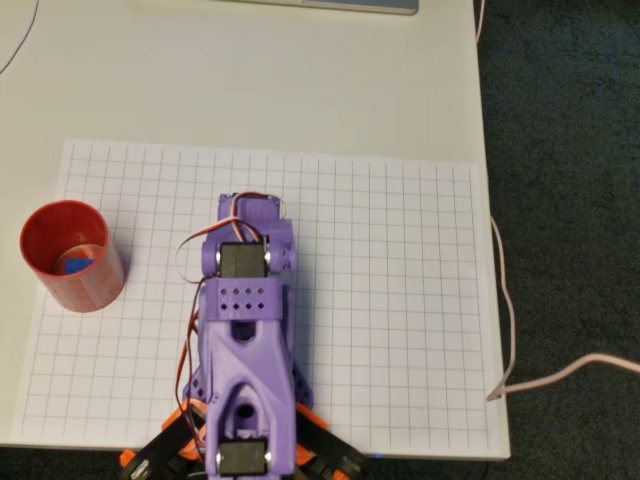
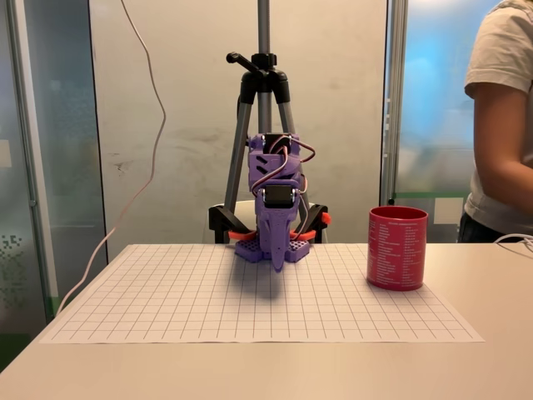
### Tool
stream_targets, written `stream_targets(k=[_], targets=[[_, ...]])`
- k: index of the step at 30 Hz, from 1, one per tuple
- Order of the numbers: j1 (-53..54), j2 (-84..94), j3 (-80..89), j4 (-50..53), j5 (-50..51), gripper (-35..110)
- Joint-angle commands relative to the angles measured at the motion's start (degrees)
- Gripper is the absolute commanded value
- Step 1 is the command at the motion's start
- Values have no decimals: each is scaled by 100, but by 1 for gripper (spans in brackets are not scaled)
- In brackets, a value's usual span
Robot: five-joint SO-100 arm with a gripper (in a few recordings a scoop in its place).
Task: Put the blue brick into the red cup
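1. The blue brick lies inside the red cup, visible through the cup's open mouth in the overhead view, so by my judgement the task looks done
2. The cup stands upright on the grid paper near its left edge in the overhead view; in the fixed view it sits at the right, its solid side hiding the brick
3. The purple arm is folded back over its base at the middle of the sheet, probably parked clear of the cup
4. The claw points down toward the paper, its fingers drawn together to one tip and holding nothing
5. The brick is well apart from the claw, off to the cup's side
6. A person stands behind the table
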Motion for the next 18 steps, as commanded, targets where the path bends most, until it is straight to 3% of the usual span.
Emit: stream_targets(k=[1,6,18], targets=[[-44,9,-114,70,114,11],[-44,9,-114,70,114,4],[-44,9,-114,70,114,4]])
